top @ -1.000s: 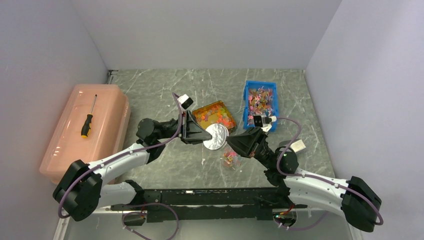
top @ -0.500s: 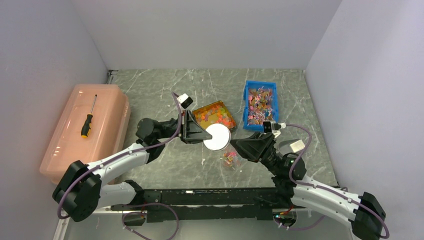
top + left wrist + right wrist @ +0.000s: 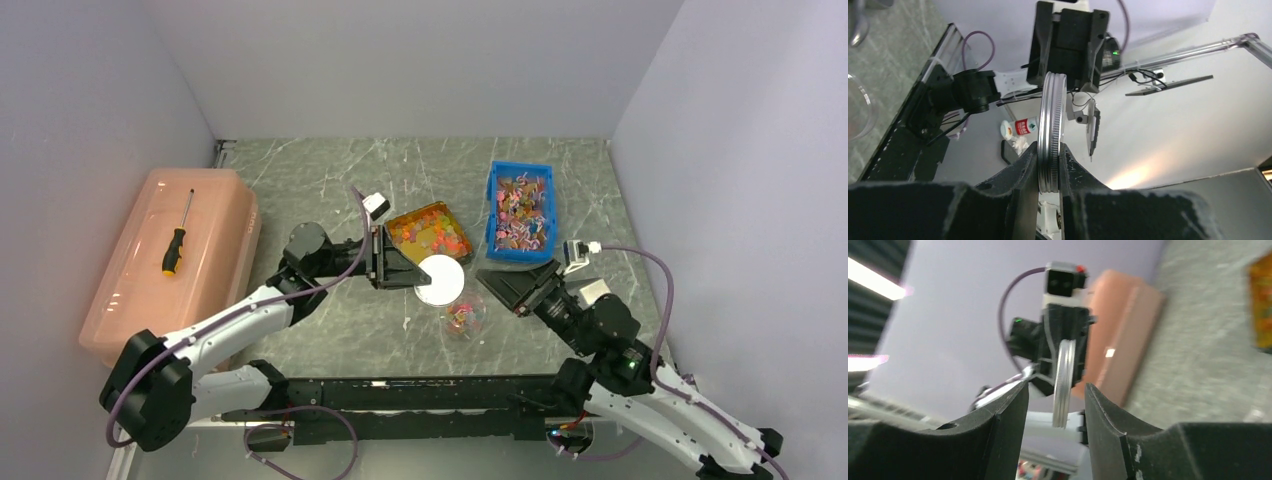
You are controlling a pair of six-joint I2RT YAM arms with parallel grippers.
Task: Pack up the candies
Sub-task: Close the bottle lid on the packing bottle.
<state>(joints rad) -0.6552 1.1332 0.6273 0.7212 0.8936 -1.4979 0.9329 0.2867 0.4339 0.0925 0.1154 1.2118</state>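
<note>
My left gripper (image 3: 416, 274) is shut on a round metal lid (image 3: 441, 281), held flat above the table. In the left wrist view the lid (image 3: 1050, 131) sits edge-on, pinched between the gripper's (image 3: 1049, 152) two fingers. My right gripper (image 3: 497, 283) stands open to the right of the lid, apart from it. In the right wrist view the lid (image 3: 1064, 382) shows beyond the spread fingers of that gripper (image 3: 1055, 392). Candies (image 3: 430, 230) fill an orange tray behind the lid. More candies lie in a small clear jar (image 3: 463, 317) just below it.
A blue bin (image 3: 521, 172) of mixed small pieces stands at the back right. A pink lidded box (image 3: 215, 215) at the left carries a screwdriver (image 3: 177, 240). Grey walls close in the marbled table on three sides.
My right gripper has opened and drawn back to the right. My left gripper has kept the lid and moved slightly right.
</note>
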